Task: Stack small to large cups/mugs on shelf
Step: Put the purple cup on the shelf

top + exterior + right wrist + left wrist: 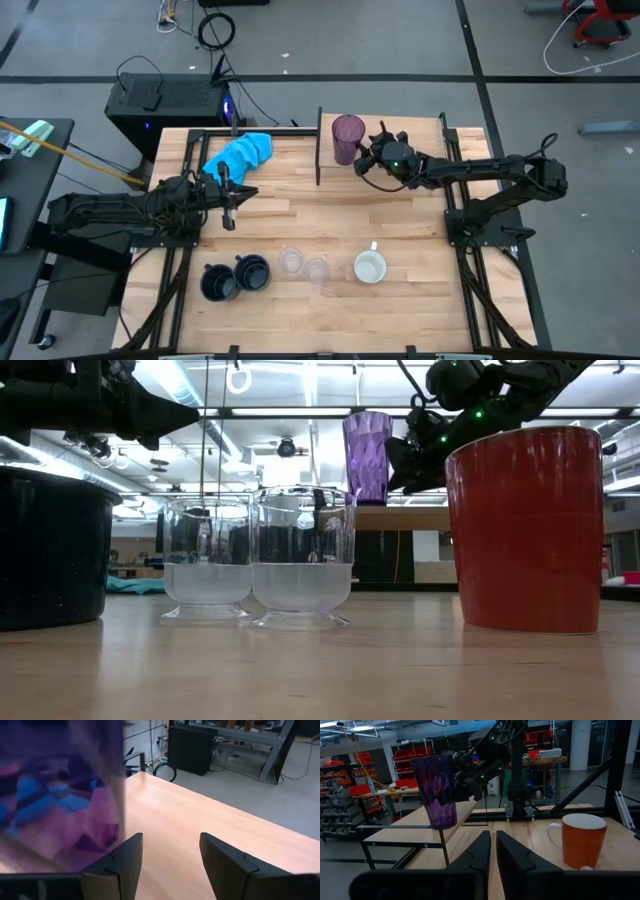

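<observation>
The purple tumbler (348, 138) stands upright on the light-wood shelf (385, 135), next to its dark upright panel (319, 148). My right gripper (364, 160) is open just beside the tumbler (60, 795), with nothing between its fingers. My left gripper (229, 200) is shut and empty over the table's left half. Near the front edge stand two navy mugs (218, 283) (252, 272), two clear glasses (291, 261) (316, 272) and the orange mug (370, 267), all upright on the table.
A blue cloth (240, 153) lies at the table's far left, just behind my left gripper. A black frame rail (250, 130) runs along the far edge. Bare tabletop (330, 215) lies between the shelf and the row of cups.
</observation>
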